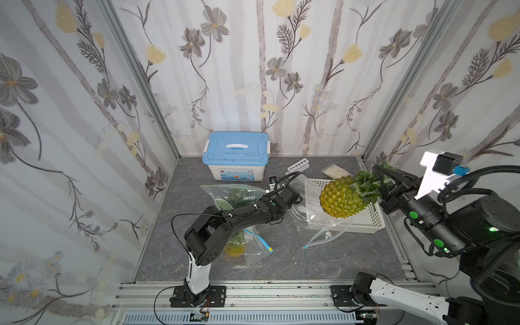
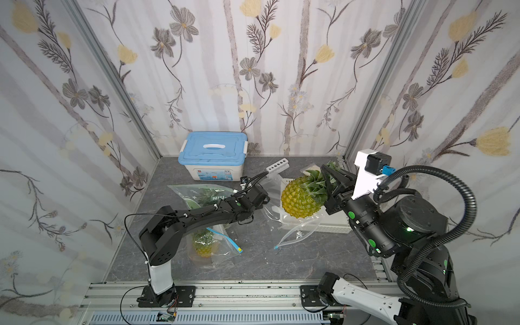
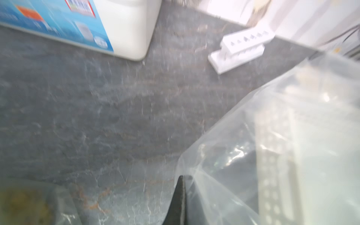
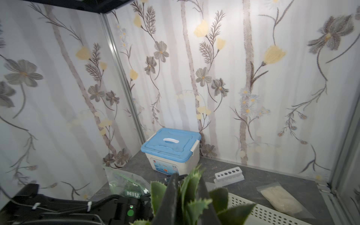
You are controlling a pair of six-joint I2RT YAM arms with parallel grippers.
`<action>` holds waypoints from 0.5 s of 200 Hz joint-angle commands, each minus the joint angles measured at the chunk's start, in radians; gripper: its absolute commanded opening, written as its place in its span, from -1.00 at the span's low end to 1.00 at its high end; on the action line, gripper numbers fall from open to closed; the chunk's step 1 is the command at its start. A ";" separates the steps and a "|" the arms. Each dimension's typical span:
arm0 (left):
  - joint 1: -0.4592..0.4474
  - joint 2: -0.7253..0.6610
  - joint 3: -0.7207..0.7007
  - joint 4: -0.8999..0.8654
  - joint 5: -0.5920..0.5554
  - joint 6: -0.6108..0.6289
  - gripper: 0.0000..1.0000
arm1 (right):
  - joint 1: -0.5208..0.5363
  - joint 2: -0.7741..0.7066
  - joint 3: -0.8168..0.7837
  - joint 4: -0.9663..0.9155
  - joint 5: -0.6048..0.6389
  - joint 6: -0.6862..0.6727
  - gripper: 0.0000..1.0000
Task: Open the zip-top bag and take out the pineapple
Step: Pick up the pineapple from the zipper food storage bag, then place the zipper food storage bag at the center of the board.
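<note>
Here, pineapple (image 1: 342, 199) above basket (image 1: 368, 225), second pineapple (image 1: 235, 247) bagged

Pineapple (image 1: 342, 198): hanging in the air, tilting sideways, out of the bag.
Zip-top bag (image 1: 326, 233): sagging open, clear, empty.

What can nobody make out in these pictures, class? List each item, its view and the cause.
- Left claw: mostly under its own wrist in both top views; left wrist view too blurred to show whether it pinches the clear bag.
- Bagged pineapple: partly behind the left arm in both top views.
- Box label: blurred, left wrist view.
</note>
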 commanded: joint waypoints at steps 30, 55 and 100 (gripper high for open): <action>0.075 0.007 0.182 -0.062 -0.188 0.053 -1.00 | -0.059 0.059 -0.086 0.031 0.188 0.008 -1.00; 0.117 0.099 0.300 -0.131 -0.205 0.090 -1.00 | -0.157 0.081 -0.156 0.051 0.154 0.015 -1.00; 0.194 0.159 0.349 -0.172 -0.179 0.119 -0.81 | -0.381 0.117 -0.317 0.184 0.014 0.008 -1.00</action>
